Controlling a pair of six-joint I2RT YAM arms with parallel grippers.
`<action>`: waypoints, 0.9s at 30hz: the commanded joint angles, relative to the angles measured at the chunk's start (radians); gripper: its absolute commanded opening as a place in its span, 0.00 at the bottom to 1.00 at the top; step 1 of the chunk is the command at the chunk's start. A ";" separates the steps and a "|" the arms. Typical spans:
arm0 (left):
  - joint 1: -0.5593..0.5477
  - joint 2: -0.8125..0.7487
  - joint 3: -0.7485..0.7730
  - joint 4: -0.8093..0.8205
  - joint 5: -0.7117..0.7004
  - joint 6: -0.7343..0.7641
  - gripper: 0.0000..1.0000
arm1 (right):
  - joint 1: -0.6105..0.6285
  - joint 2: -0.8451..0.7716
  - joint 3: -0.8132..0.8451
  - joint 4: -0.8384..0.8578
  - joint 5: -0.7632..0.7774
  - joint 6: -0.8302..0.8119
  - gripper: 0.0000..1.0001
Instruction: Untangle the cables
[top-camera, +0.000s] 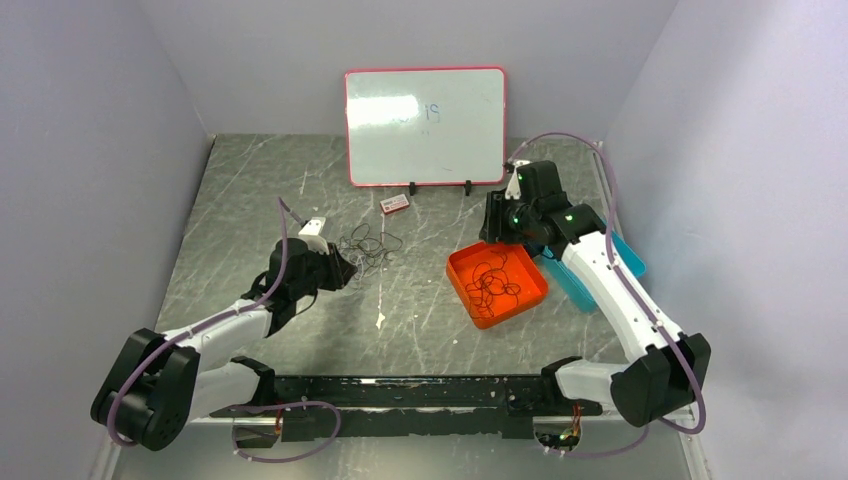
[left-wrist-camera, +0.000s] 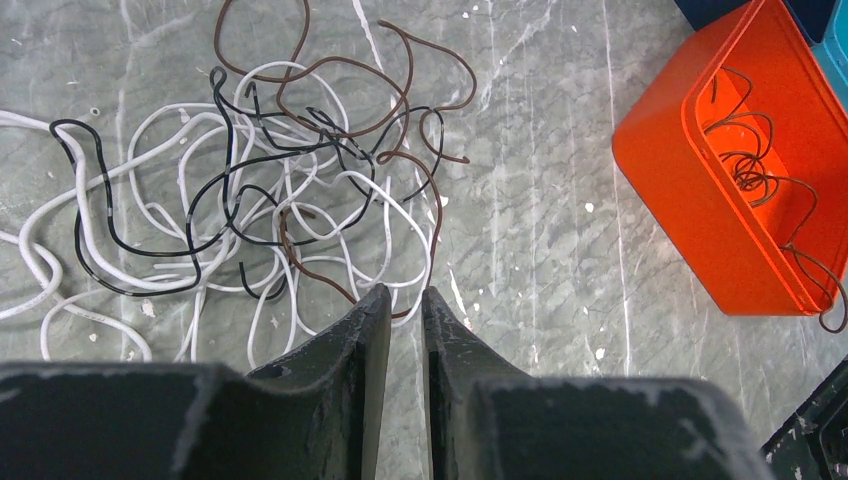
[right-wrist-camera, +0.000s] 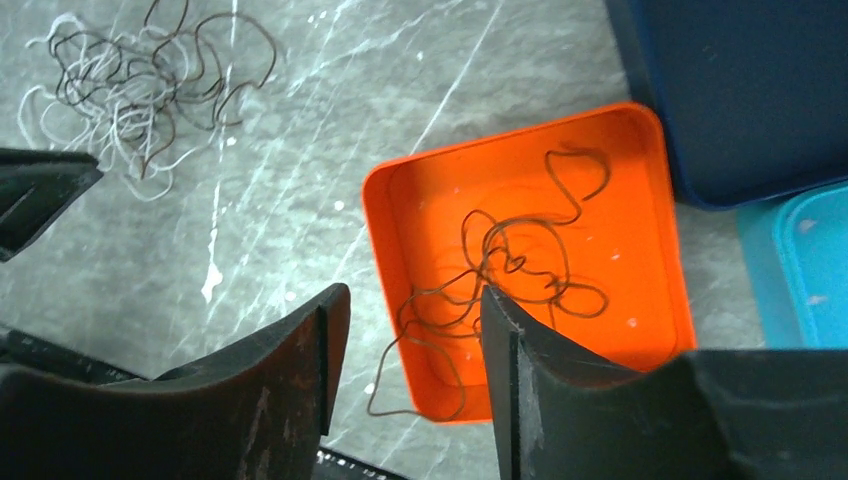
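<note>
The cables (left-wrist-camera: 270, 180) lie in a loose tangle of white, black and brown loops on the marble table, just beyond my left gripper (left-wrist-camera: 405, 292). Its jaws stand a narrow gap apart with only table showing between them; a brown loop passes under the tips. From above, this gripper (top-camera: 345, 270) sits at the near left edge of the tangle (top-camera: 368, 245). My right gripper (right-wrist-camera: 415, 290) is open above the near corner of an orange tray (right-wrist-camera: 630, 250). Several brown cables (right-wrist-camera: 520, 260) lie coiled in it. One loop hangs over its rim.
A whiteboard (top-camera: 425, 125) stands at the back, with a small red-and-white item (top-camera: 396, 203) in front of it. A dark blue container (right-wrist-camera: 740, 90) and a teal one (right-wrist-camera: 810, 260) sit right of the orange tray (top-camera: 460, 262). Side walls close in the table.
</note>
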 joint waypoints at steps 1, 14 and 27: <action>-0.005 0.001 0.027 0.013 0.009 -0.004 0.24 | -0.006 0.037 0.013 -0.119 -0.105 -0.023 0.50; -0.005 0.017 0.034 0.022 0.012 -0.005 0.24 | 0.125 -0.014 -0.231 0.045 -0.115 0.138 0.51; -0.005 0.007 0.030 0.008 0.005 -0.003 0.23 | 0.262 -0.009 -0.329 0.107 0.085 0.222 0.41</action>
